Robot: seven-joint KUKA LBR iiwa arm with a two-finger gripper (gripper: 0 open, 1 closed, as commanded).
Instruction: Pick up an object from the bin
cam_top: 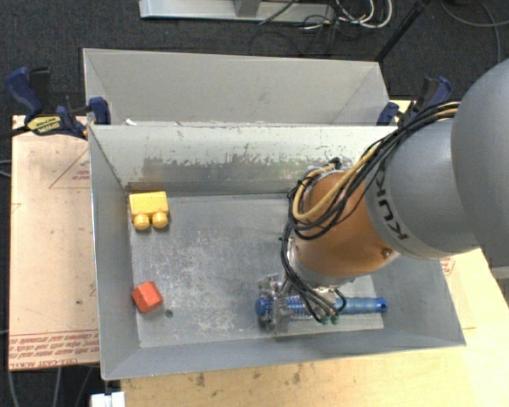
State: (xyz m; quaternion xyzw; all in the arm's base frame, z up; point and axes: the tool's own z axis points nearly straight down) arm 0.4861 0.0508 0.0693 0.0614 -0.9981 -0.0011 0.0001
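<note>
Item, blue, elongated (369,305): laid flat on the bin floor right at the pincer (280,308), with its long axis set along the front wall. One end is seen clear of the pincer on the arm's side; the other end is partly masked beneath the pincer's fingers. Whether the pincer is released, clenched or grasping the item cannot be told, as that part is masked too. A lift is judged to depend on the item being taken across its long axis, not along it.

Bin (110,227), grey metal. Contents well apart from the pincer, on the side away from the arm:
- a yellow block (148,209), set farther back
- a small orange cube (147,296), set nearer the front wall
</note>
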